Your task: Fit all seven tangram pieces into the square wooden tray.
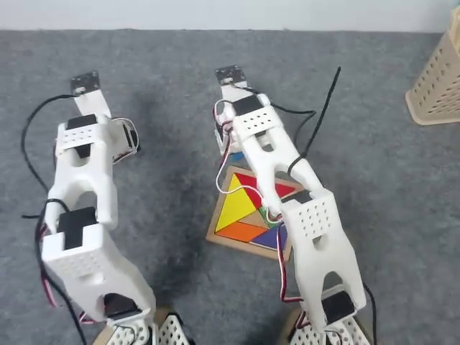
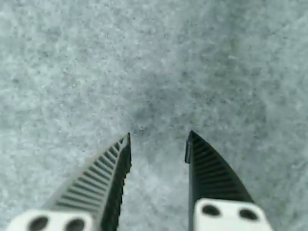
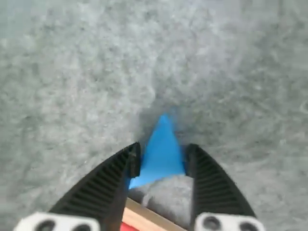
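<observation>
**Grey felt, pale wood, one blue triangle in the pinch**

Grey, nubbly felt desk point(image 1: 172, 79) under everything. Far left, hanging over a bare patch of it and well apart from the tray: left gripper point(image 2: 158, 139), ribbed black fingers point(image 2: 113, 178) released, part open, grasping nothing.

Towards the middle, lying flat and partly hidden under the right arm: square wooden tray point(image 1: 215, 231), shallow, with a pale raw rim. Already seated inside, edge to edge: red piece point(image 1: 248, 181), yellow piece point(image 1: 241, 205), orange piece point(image 1: 241, 231), purple piece point(image 1: 272, 237). All flat, sharp-cornered, glossy-looking.

Just beyond the tray's far rim, outside it: blue triangle point(image 3: 163, 137), apex pointing away, nipped on its two slanting sides by the right gripper point(image 3: 162, 147), fingers point(image 3: 202, 178) clenched against it. Cannot tell whether lifted or resting on the felt.

Handling, by judgement: probably light, thin and rigid, with no give under pressure. Smooth paint likely slippery against the plastic ribs. Tapering sides a poor hold, apt to squirt the piece out of the pinch. Better taken low near the broad base, then lowered level to avoid catching on the rim or on seated neighbours.

Far right, at the desk's edge: pale perforated holder point(image 1: 437, 79), upright, apart from the work.
</observation>
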Tool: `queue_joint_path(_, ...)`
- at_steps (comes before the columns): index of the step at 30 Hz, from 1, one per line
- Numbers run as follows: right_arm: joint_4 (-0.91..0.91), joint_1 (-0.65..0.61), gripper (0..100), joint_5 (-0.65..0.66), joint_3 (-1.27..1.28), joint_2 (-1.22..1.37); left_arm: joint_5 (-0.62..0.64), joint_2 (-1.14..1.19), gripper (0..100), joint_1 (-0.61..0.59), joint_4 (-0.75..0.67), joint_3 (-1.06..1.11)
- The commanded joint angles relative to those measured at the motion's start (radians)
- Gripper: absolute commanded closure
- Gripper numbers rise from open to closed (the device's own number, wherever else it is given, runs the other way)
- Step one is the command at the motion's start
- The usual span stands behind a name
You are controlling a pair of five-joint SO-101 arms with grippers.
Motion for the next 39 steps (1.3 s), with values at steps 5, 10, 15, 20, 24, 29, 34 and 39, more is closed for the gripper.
queue_joint_path(5, 0.024, 0.041, 93.6, -0.009, -0.057, -0.033, 0.005, -0.021, 82, 0.006, -0.012, -0.008)
queue_joint_path(10, 0.119, 0.107, 93.7, -0.009, -0.057, -0.136, 0.005, -0.02, 82, 0.006, -0.015, -0.008)
queue_joint_path(15, 0.266, 0.188, 93.7, 0.038, -0.057, -0.314, 0.005, -0.015, 82, 0.006, -0.018, -0.008)
queue_joint_path(20, 0.44, 0.259, 93.7, 0.107, -0.051, -0.469, 0.005, -0.014, 82, 0.006, -0.018, -0.008)
queue_joint_path(24, 0.478, 0.298, 95.3, 0.144, 0.035, -0.547, 0.005, -0.014, 82, 0.002, -0.018, -0.007)
queue_joint_path(29, 0.426, 0.308, 99.2, 0.236, 0.296, -0.644, 0.005, -0.011, 82, 0.002, -0.018, -0.005)
queue_joint_path(34, 0.165, 0.288, 99.2, 0.341, 0.637, -0.817, 0.003, -0.011, 82, 0.002, -0.021, 0.002)
queue_joint_path(39, -0.091, 0.226, 98.4, 0.417, 0.868, -0.941, 0.003, -0.012, 82, 0.002, -0.074, 0.031)
